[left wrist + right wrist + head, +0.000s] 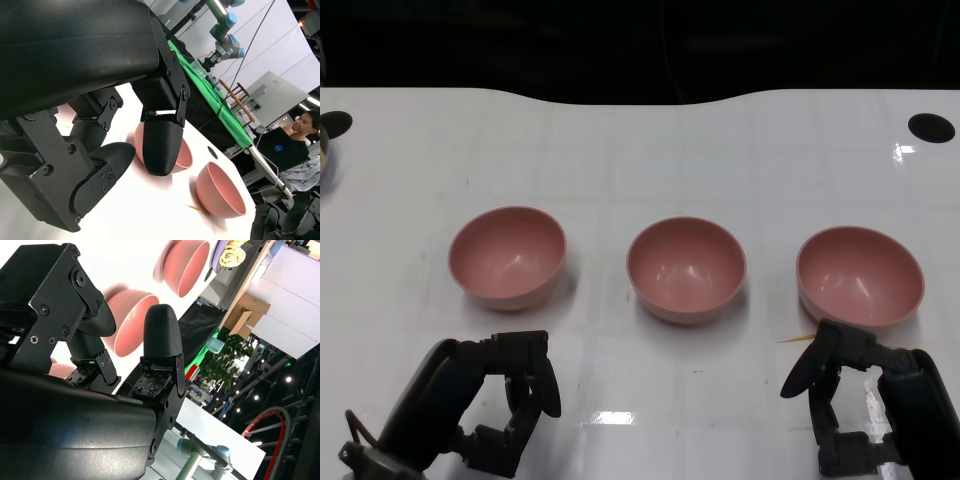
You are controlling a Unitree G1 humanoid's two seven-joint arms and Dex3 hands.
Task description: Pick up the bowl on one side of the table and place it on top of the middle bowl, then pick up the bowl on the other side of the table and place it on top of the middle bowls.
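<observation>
Three pink bowls point(686, 268) sit apart; left hand point(505, 405) and right hand point(850, 400) hang empty, fingers nearly closed; only the left wrist view shows a person point(295, 145).

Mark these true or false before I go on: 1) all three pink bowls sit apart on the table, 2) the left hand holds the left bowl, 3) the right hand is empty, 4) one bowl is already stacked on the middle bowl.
1) True: the left bowl, the middle bowl and the right bowl stand apart in a row on the table.
2) False: the left hand holds nothing and sits short of that bowl.
3) True: the right hand is empty, just short of the right bowl.
4) False: the middle bowl has nothing on it.
</observation>
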